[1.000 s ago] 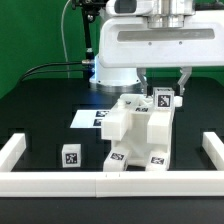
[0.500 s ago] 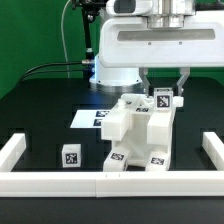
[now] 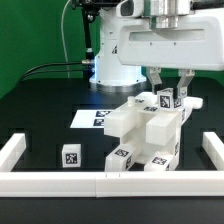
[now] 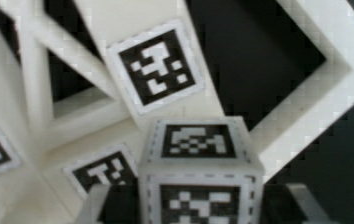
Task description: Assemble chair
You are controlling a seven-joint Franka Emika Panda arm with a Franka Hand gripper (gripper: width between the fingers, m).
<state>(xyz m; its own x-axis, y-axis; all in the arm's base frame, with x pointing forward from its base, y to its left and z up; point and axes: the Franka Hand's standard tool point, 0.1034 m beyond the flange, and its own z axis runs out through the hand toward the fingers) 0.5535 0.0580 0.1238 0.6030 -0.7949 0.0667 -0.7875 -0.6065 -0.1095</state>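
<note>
The chair point(image 3: 140, 135) is a partly joined white blocky assembly with black-and-white tags, standing in the middle of the black table. My gripper point(image 3: 171, 93) comes down on its top at the exterior view's right. Its fingers point(image 3: 158, 86) are shut on a small tagged cube on top of the chair. In the wrist view the same cube point(image 4: 195, 150) fills the space in my gripper point(image 4: 200, 208), a finger on either side. Beyond it lie a tagged white face point(image 4: 156, 65) and slanting white bars. The chair looks turned and tilted toward the exterior view's right.
A loose tagged white cube point(image 3: 70, 155) lies at the front on the exterior view's left. The marker board point(image 3: 88, 118) lies behind the chair. A white border rail point(image 3: 60, 181) runs along the front, with side pieces at both ends. The arm's base point(image 3: 115, 68) stands behind.
My gripper has shifted toward the exterior view's right, and the chair has turned and moved that way with it. The loose cube has not moved.
</note>
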